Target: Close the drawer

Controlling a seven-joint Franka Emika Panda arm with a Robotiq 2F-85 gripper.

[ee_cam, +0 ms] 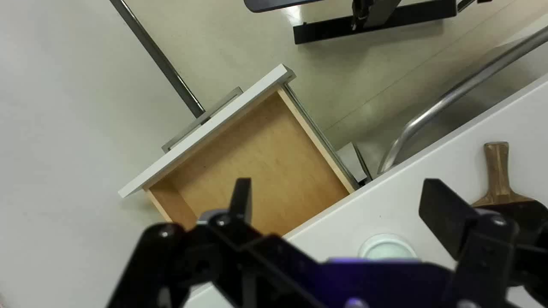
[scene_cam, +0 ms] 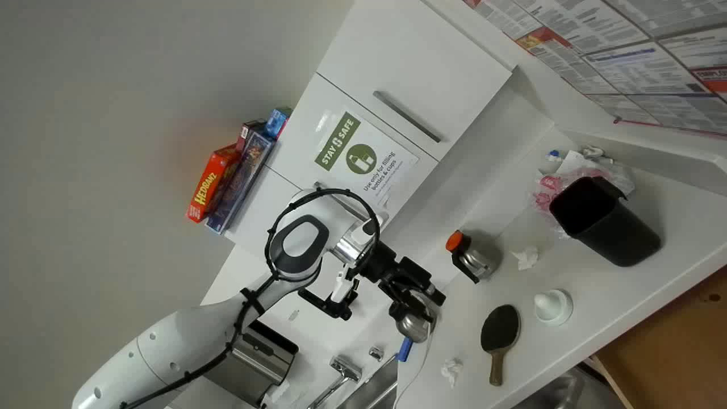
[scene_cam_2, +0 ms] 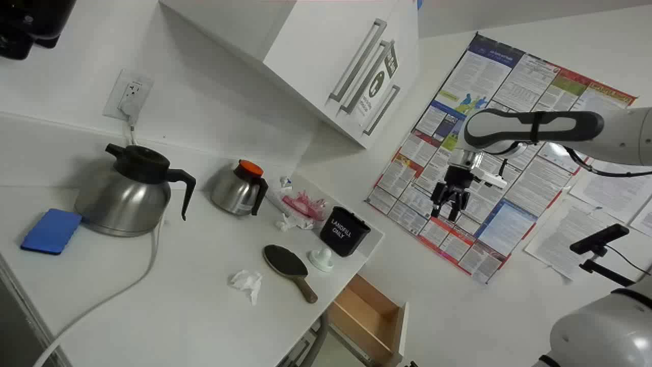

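The drawer is pulled out from under the white counter, and its bare wooden inside (ee_cam: 274,158) shows in the wrist view. Its white front panel (ee_cam: 205,130) has a grey bar handle (ee_cam: 184,136) on the outer face. The drawer also shows in both exterior views, with its front edge (scene_cam_2: 401,334) at the bottom and its wooden inside (scene_cam: 676,341) at the lower right corner. My gripper (ee_cam: 336,184) is open with nothing between its fingers, above the counter edge and drawer. It is high and apart from the drawer in an exterior view (scene_cam_2: 444,213).
On the counter (scene_cam_2: 198,316) are a dark paddle (scene_cam_2: 288,262), a white round piece (scene_cam_2: 321,259), a black bin (scene_cam_2: 345,232) and two steel jugs (scene_cam_2: 130,196) (scene_cam_2: 239,188). A curved metal bar (ee_cam: 449,98) is beside the drawer. A black stand (ee_cam: 329,29) is on the floor.
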